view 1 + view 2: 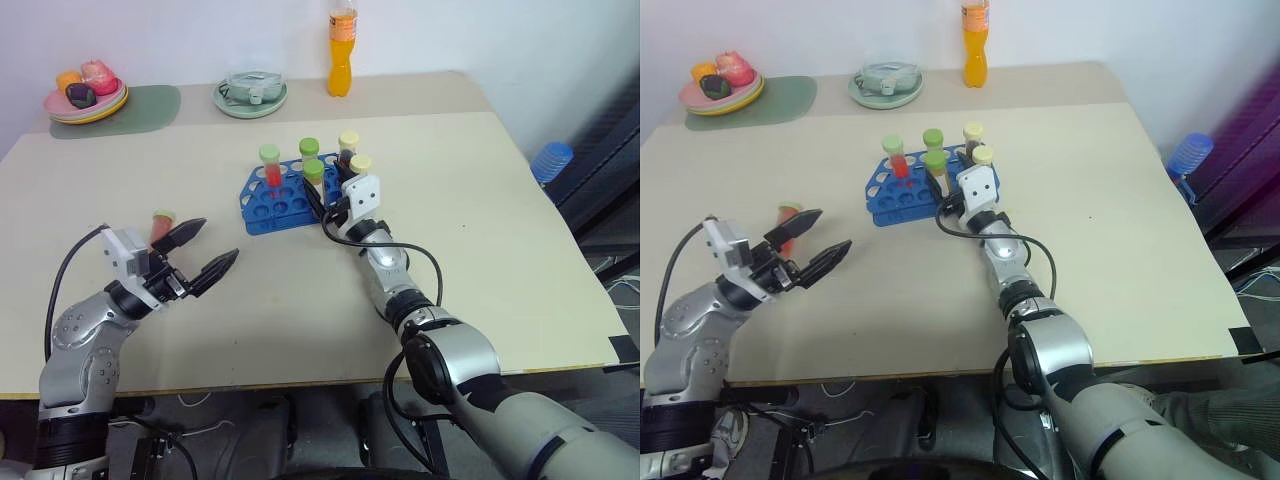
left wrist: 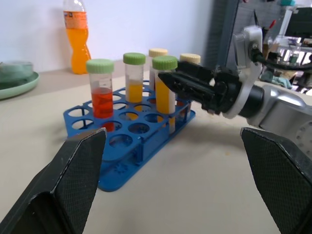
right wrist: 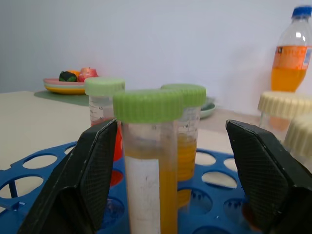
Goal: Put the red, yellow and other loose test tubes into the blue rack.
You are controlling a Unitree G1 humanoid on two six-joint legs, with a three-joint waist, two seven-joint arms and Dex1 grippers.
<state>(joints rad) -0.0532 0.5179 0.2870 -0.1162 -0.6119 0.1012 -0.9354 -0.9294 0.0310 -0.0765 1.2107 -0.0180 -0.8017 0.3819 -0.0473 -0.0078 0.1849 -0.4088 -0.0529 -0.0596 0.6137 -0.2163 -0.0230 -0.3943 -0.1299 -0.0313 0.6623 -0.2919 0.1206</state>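
Observation:
The blue rack (image 1: 272,208) stands mid-table and holds a red tube (image 1: 270,166), two yellow tubes (image 1: 309,152) (image 1: 314,176) and two cream-capped tubes (image 1: 348,143). My right gripper (image 1: 318,200) is at the rack's near right side. Its fingers (image 3: 95,170) stand open on either side of the nearer yellow tube (image 3: 148,161), which sits upright in a hole. One loose test tube (image 1: 161,224), red with a pale green cap, lies on the table to the left. My left gripper (image 1: 217,241) hovers open just in front of that tube, holding nothing.
An orange drink bottle (image 1: 342,45) stands at the table's far edge, beside a green plate (image 1: 250,97). A plate of fruit (image 1: 85,98) rests on a green mat (image 1: 145,108) at the far left. A blue-capped bottle (image 1: 550,160) sits beyond the right edge.

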